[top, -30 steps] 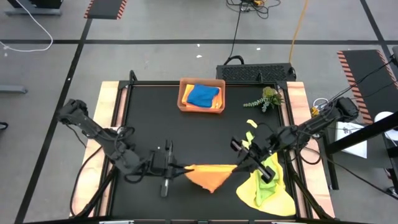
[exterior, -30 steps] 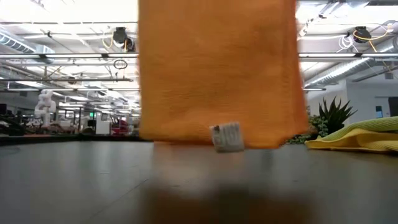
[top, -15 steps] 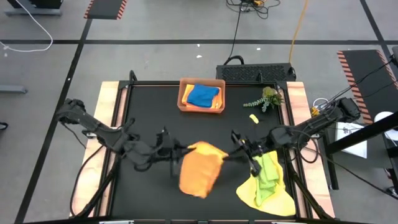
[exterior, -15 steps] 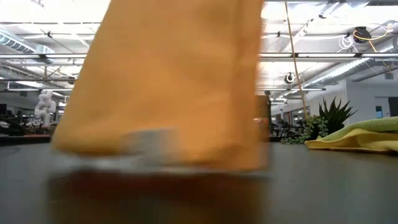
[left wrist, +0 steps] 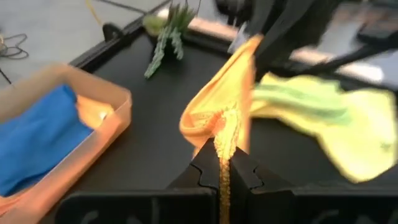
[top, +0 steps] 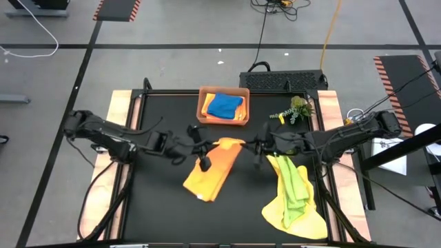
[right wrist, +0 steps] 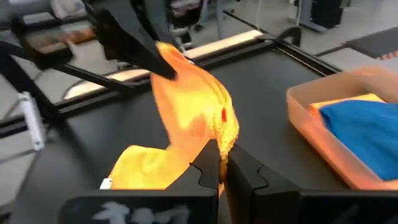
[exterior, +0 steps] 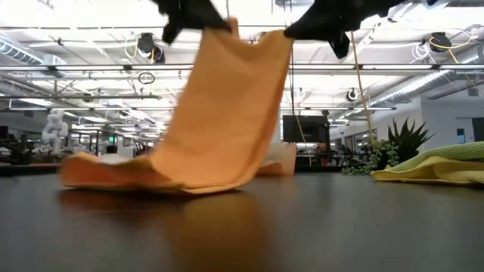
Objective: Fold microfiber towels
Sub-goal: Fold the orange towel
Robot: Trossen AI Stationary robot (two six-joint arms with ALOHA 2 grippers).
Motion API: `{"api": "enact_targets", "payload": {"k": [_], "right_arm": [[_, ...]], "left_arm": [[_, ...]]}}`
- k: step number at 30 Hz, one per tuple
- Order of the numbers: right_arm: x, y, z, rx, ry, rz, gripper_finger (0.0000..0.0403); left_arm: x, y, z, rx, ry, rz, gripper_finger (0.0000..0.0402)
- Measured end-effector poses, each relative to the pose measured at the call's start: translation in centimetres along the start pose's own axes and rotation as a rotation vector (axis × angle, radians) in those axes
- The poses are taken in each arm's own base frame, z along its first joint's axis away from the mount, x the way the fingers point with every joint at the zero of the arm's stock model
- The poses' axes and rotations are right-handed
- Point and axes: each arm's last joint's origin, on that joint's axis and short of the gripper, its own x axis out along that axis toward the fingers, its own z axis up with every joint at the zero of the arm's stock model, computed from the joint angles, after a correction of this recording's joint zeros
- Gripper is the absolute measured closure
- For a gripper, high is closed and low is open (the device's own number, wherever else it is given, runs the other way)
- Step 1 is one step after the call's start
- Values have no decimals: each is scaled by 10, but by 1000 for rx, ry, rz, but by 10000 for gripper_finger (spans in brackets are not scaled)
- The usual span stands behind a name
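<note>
An orange towel (top: 212, 169) slopes down from my two grippers over the middle of the table. My left gripper (top: 204, 150) is shut on its upper left corner and my right gripper (top: 256, 147) on its upper right corner. In the low view they show at the top, the left gripper (exterior: 219, 19) and the right gripper (exterior: 291, 30), with the cloth draping down between them. The towel's lower end (exterior: 113, 170) lies flat on the table, toward the near left. My left gripper pinches the orange towel's upper left corner (left wrist: 222, 134) between its two fingers, coming nearly level from the table's left. The cloth bunches at the fingers and hangs below them, its lower end on the table. My right gripper pinches the upper right corner (right wrist: 222, 134) between its two fingers, coming nearly level from the table's right. The cloth is bunched at the fingers. The top edge (exterior: 257, 34) between the two grippers sags a little.
An orange-brown tray (top: 204, 110) at the far middle holds a blue towel (top: 225, 105). A heap of yellow and lime green towels (top: 293, 193) lies at the near right. A green plant sprig (top: 293, 110) lies at the far right.
Both grippers have gone toward the table's far edge and down, coming closer together and tipping toward level. The orange towel, which hung clear of the table, has swung; its lower end now lies on the table while the top corners stay held up.
</note>
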Motion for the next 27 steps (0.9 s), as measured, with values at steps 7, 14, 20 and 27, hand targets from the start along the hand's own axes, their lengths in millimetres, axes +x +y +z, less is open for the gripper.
{"api": "enact_targets", "payload": {"k": [7, 14, 20, 27], "right_arm": [[4, -10, -2, -54, 23, -68, 403], [3, -6, -14, -81, 33, -42, 403], [7, -12, -44, -43, -30, -5, 403], [7, -22, -63, 30, -164, 37, 403]], "left_arm": [[21, 43, -19, 233, 45, 60, 396], [30, 64, -21, 347, 14, 12, 396], [37, 87, -27, 313, -53, -111, 398], [38, 106, -56, 315, -170, -196, 399]]}}
